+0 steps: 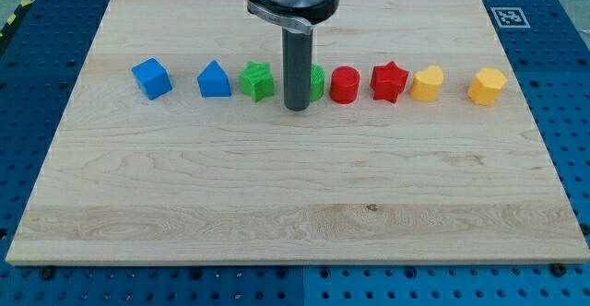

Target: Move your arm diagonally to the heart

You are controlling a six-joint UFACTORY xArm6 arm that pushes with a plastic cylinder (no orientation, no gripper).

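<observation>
i count eight blocks in one row across the upper half of the wooden board (277,186): two blue, two green, two red, two yellow. from the view's left: a blue cube (151,77), a blue house-shaped block (214,80), a green star (257,81), a green block (317,82) mostly hidden behind my rod so i cannot tell its shape, a red cylinder (345,85), a red star (389,82), a yellow heart (427,84) and a yellow hexagon-like block (487,86). the heart is second from the view's right, just beside the red star, lobes up, plain yellow. my tip (296,109) rests between the green star and the green block, well to the view's left of the heart. there are no fingers here, only the rod. a square black-and-white marker (508,17) sits beyond the board's top right corner; i read no writing
</observation>
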